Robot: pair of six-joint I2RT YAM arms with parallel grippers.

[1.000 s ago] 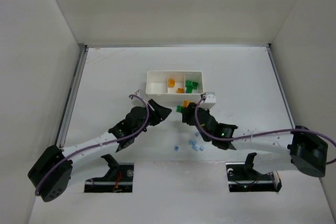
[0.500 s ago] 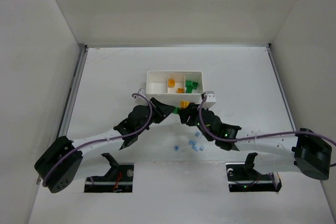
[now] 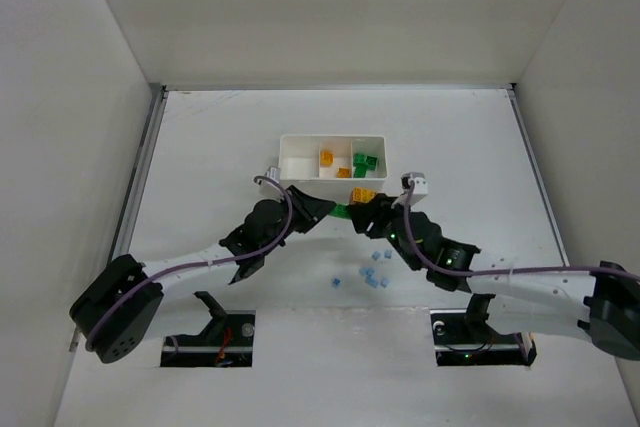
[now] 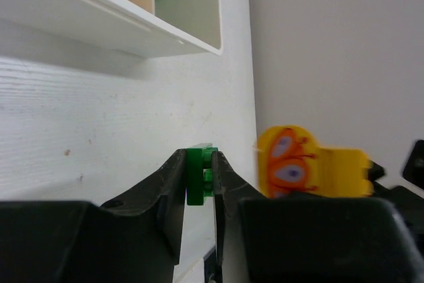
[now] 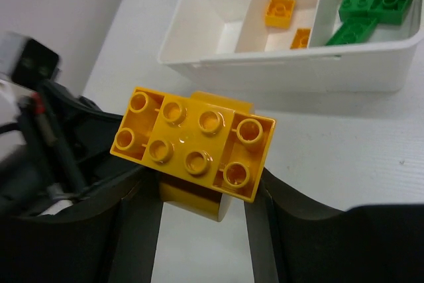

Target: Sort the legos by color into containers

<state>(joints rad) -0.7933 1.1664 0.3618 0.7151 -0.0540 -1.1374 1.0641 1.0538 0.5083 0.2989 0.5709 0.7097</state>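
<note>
I've got the right claw [image 5: 202,193] clamped on a yellow-orange lego [image 5: 195,144]: a glossy eight-stud plate on a chunkier block, tilted a bit between the fingers. From the left wrist view its side shows an orange butterfly-like print. The left claw [image 4: 197,164] is pinched tight on a small green lego [image 4: 197,175], held on edge and poking out just past the fingertips. The white tray [image 5: 291,71] sits ahead of the right claw, slightly to its left, and ahead of the left claw. Neither claw is over it. Its middle compartment holds two orange bricks [image 5: 279,11] and its right compartment holds green bricks [image 5: 371,1]. Light blue legos [image 3: 372,275] lie loose on the table [image 3: 200,167] behind the right claw, back toward the bases. Both arms are stretched forward and low, with wrists angled inward, so the claws come nearly tip to tip just short of the tray's near wall. The right arm reaches in on a long diagonal from the far right.
</note>
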